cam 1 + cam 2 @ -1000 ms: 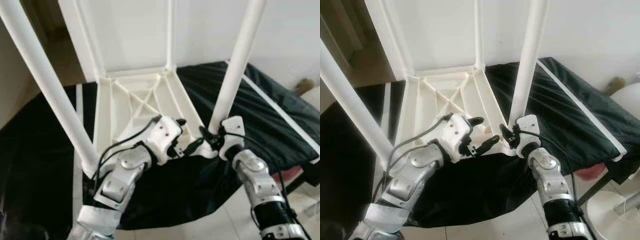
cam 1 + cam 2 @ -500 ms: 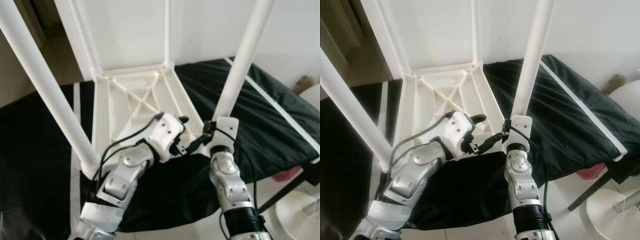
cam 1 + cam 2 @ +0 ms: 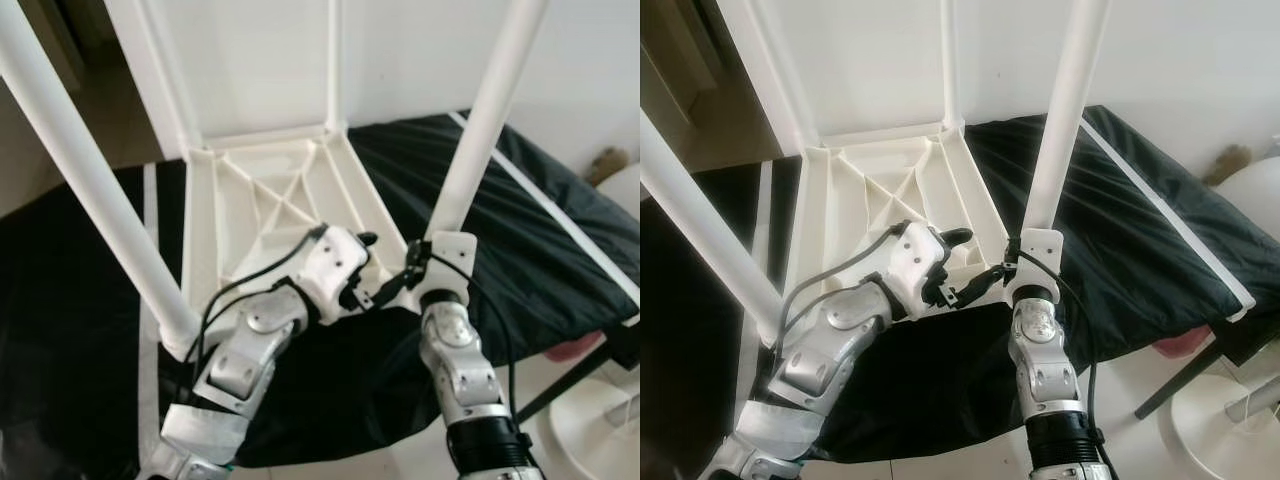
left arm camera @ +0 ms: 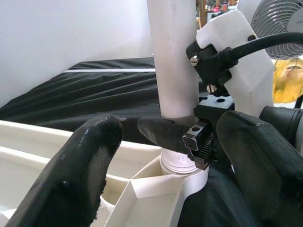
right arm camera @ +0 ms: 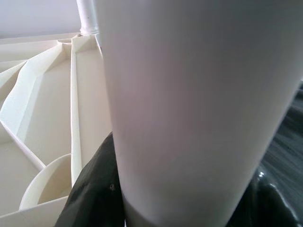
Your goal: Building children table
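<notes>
- Left eye view: the upturned white table top (image 3: pixel 270 205) lies on a black sheet (image 3: pixel 520 230), legs pointing up.
- Right gripper (image 3: pixel 418 268), jaws closed round the near-right leg (image 3: pixel 478 130) at its socket, 5 o'clock corner.
- Left gripper (image 3: pixel 368 290), jaws wide, sits just beside that corner's edge.
- Near-left leg (image 3: pixel 90 180) stands well apart at 8 o'clock.

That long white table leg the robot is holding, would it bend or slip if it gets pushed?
The white table leg looks like a stiff tube, so it probably won't bend. Its smooth surface may slip in the right gripper. Standing tall in the tabletop corner socket, it might wobble.
</notes>
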Controlling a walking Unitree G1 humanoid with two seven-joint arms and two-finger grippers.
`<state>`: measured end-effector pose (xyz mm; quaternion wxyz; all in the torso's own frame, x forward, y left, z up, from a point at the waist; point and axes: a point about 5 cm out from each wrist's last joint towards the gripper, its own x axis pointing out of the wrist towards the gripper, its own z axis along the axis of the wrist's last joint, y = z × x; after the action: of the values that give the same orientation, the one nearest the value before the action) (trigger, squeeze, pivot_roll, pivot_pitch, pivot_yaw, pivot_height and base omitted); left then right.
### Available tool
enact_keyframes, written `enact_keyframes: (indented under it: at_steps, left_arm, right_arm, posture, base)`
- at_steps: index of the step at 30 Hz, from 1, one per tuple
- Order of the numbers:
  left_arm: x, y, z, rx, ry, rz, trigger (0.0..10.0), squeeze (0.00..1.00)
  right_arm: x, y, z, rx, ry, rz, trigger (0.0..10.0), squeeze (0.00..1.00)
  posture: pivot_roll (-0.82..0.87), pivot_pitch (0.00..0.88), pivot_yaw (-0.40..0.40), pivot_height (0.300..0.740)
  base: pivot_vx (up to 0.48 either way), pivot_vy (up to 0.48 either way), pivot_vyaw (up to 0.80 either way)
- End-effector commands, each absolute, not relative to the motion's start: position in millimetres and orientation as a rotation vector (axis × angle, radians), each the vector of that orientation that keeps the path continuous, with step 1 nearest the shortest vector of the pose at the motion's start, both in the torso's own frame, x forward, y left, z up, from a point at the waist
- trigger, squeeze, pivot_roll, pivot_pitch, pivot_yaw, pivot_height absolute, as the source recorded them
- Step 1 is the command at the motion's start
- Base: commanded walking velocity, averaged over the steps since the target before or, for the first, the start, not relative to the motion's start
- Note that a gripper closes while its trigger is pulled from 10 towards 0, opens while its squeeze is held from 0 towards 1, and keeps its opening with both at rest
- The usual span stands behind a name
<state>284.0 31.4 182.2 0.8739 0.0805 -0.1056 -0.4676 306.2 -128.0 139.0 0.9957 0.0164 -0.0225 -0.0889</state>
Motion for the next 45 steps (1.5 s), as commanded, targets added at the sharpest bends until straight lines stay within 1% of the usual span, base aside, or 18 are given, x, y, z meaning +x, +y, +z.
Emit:
enact_keyframes:
  at_steps: [1,4,10,13,18,19,20,22,23,26,30,32,34,37,40,41,44,45]
  left_arm:
    - [283.7,32.2,178.7,0.159,-0.211,-0.985,10.0,0.0]
    - [283.7,32.3,179.2,0.155,-0.213,-0.984,10.0,0.0]
    - [283.2,33.4,179.0,0.158,-0.212,-0.986,10.0,0.0]
    - [283.1,34.1,179.0,0.16,-0.212,-0.986,10.0,0.0]
    - [283.1,34.3,179.1,0.16,-0.212,-0.986,10.0,0.0]
    - [282.9,35.1,178.6,0.163,-0.212,-0.989,10.0,0.0]
    - [282.9,35.1,178.6,0.163,-0.212,-0.989,10.0,0.0]
    - [281.9,35.6,177.9,0.169,-0.212,-1.004,10.0,0.0]
    - [281.6,35.6,177.6,0.17,-0.211,-1.008,10.0,0.0]
    - [281.1,35.4,177.7,0.169,-0.21,-1.015,10.0,0.0]
    - [278.4,36.0,175.0,0.193,-0.198,-1.043,10.0,0.0]
    - [278.3,36.1,175.0,0.194,-0.198,-1.044,10.0,0.0]
    - [278.1,36.2,174.6,0.192,-0.194,-1.045,10.0,0.0]
    - [277.7,35.8,174.2,0.193,-0.19,-1.047,10.0,0.0]
    - [276.6,35.1,174.1,0.195,-0.189,-1.047,10.0,0.0]
    - [276.8,35.4,173.5,0.202,-0.187,-1.043,10.0,0.0]
    - [277.0,36.0,172.7,0.21,-0.183,-1.039,10.0,0.0]
    - [277.2,36.4,172.7,0.212,-0.183,-1.037,10.0,0.0]
  right_arm:
    - [303.1,-130.6,130.8,0.041,-0.01,-0.18,10.0,1.0]
    - [301.9,-134.2,133.7,0.051,-0.033,-0.165,10.0,1.0]
    - [292.9,-143.3,139.0,-0.001,-0.096,-0.081,10.0,1.0]
    - [288.7,-149.6,138.2,0.008,-0.104,-0.041,10.0,1.0]
    - [287.7,-151.7,137.7,0.016,-0.103,-0.026,10.0,1.0]
    - [285.3,-157.9,136.0,-0.007,-0.117,0.065,10.0,0.0]
    - [285.3,-157.9,136.0,-0.007,-0.117,0.065,10.0,0.0]
    - [283.5,-168.3,133.7,-0.067,-0.125,0.235,10.0,0.0]
    - [283.6,-171.7,133.4,-0.082,-0.121,0.285,10.0,0.0]
    - [285.8,-174.7,134.8,-0.103,-0.121,0.308,10.0,0.0]
    - [296.5,-180.4,140.7,-0.163,-0.093,0.442,10.0,0.0]
    - [296.5,-180.5,140.8,-0.164,-0.092,0.446,10.0,0.0]
    - [299.2,-175.0,141.9,-0.209,-0.079,0.518,10.0,0.0]
    - [308.2,-173.0,139.8,-0.235,-0.051,0.549,10.0,0.0]
    - [315.3,-177.2,136.8,-0.222,-0.041,0.569,10.0,0.0]
    - [316.5,-178.4,135.1,-0.22,-0.037,0.569,4.7,0.0]
    - [317.9,-179.8,133.2,-0.22,-0.033,0.569,4.7,0.0]
    - [318.0,-179.9,133.3,-0.221,-0.033,0.572,0.0,0.0]
  posture:
    - [-0.04,0.0,0.017,0.74]
    - [-0.04,0.0,0.015,0.74]
    - [-0.04,0.0,0.015,0.74]
    - [-0.04,0.0,0.015,0.74]
    - [-0.04,0.0,0.015,0.74]
    - [-0.04,0.0,0.018,0.74]
    - [-0.04,0.0,0.018,0.74]
    - [-0.04,0.0,0.023,0.74]
    - [-0.04,0.0,0.023,0.74]
    - [-0.04,0.0,0.024,0.74]
    - [-0.04,0.0,0.03,0.74]
    - [-0.04,0.0,0.03,0.74]
    - [-0.04,0.0,0.032,0.74]
    - [-0.04,0.0,0.032,0.74]
    - [-0.03,0.0,0.031,0.74]
    - [-0.02,0.0,0.028,0.74]
    - [-0.02,0.0,0.028,0.74]
    - [-0.02,0.0,0.027,0.74]
  base:
    - [0.0,0.0,0.0]
    - [0.0,0.0,0.0]
    - [0.0,0.0,0.0]
    - [0.0,0.0,0.0]
    - [0.0,0.0,0.0]
    - [0.0,0.0,0.0]
    - [0.0,0.0,0.0]
    - [0.0,0.0,0.0]
    - [0.0,0.0,0.0]
    - [0.0,0.0,0.0]
    - [0.0,0.0,0.0]
    - [0.0,0.0,0.0]
    - [0.0,0.0,0.0]
    - [0.0,0.0,0.0]
    - [0.0,0.0,0.0]
    - [0.0,0.0,0.0]
    - [0.0,0.0,0.0]
    - [0.0,0.0,0.0]
